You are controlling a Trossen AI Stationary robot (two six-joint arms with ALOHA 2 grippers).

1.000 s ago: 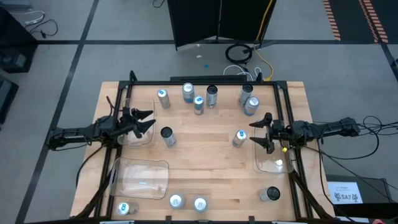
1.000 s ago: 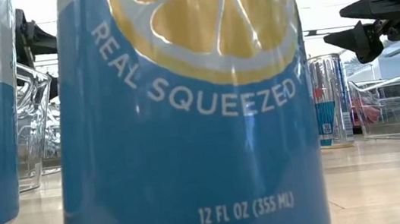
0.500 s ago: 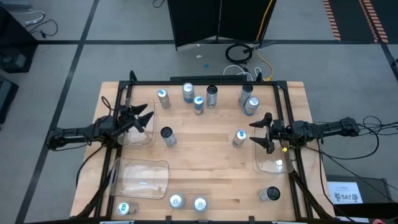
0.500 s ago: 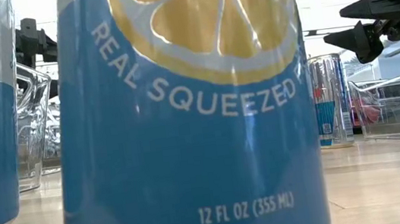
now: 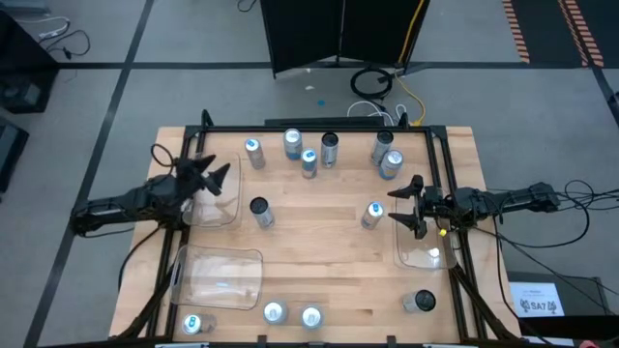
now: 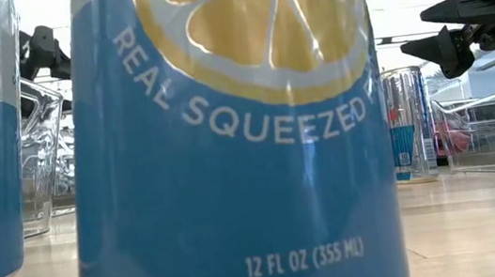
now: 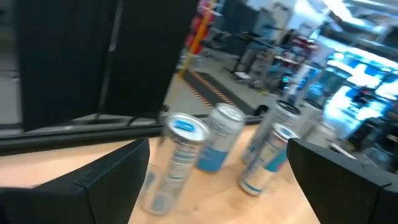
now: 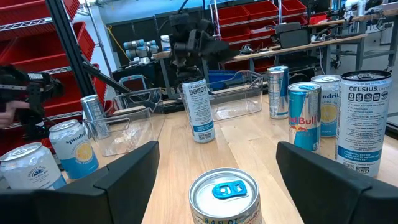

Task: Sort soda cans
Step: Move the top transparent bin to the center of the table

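Three clear plastic trays [image 5: 221, 278] sitting on the wooden table [image 5: 319, 242]: one front-left, one at left edge [image 5: 215, 198], one at right edge [image 5: 423, 246]. Yellow cable [image 5: 414, 39] and black coiled cable [image 5: 372, 83] lying on the floor behind.

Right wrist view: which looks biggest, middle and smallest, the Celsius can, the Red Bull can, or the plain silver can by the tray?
1. Celsius can
2. Red Bull can
3. silver can
The silver can stands farther from the camera, so real sizes are unsure.
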